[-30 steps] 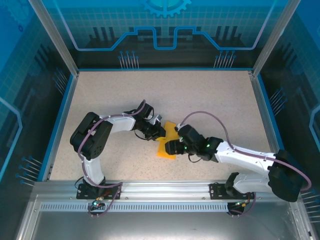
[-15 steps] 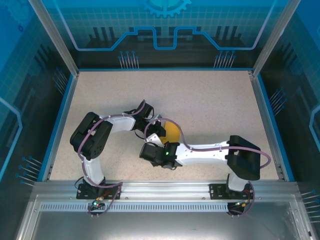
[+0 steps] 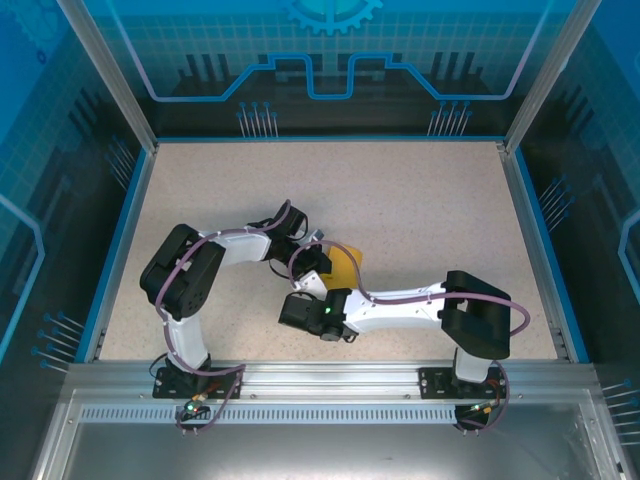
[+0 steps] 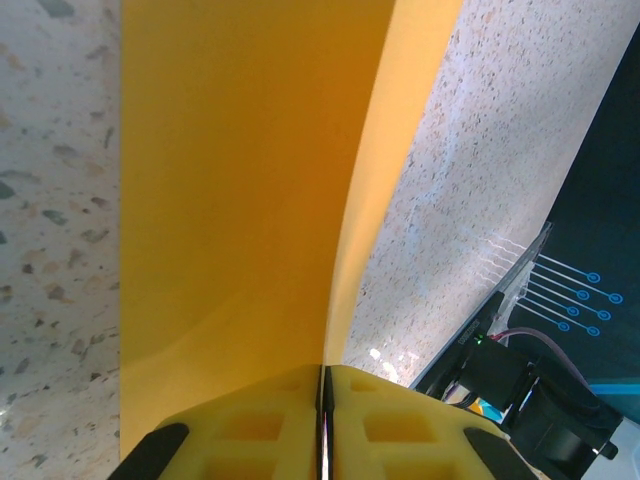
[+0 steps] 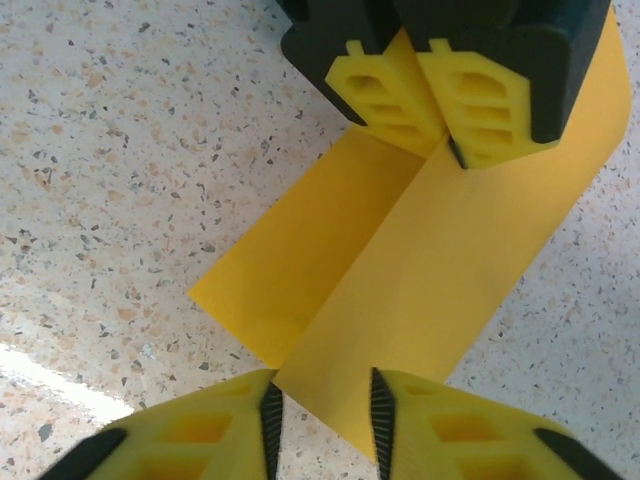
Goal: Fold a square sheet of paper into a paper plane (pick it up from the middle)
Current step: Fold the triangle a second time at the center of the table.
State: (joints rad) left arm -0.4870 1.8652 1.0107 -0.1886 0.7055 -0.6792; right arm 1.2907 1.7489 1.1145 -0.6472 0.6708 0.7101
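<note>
The creased orange paper (image 5: 400, 270) is clamped near its middle by the left gripper (image 5: 435, 140), seemingly so the near end can be pinched by the right gripper (image 5: 322, 400), jaws parted.

Bright even light, soft shadows, sharp focus

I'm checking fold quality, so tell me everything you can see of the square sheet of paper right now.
The square sheet of paper is thin, plain orange-yellow and unprinted. It is bent along one straight centre crease, and its two long flaps spread apart down toward the speckled table. The left gripper is shut on the crease near its middle. The right gripper is open, and its fingers straddle one end of the crease without clamping it. From above, the arms hide most of the sheet.
</note>
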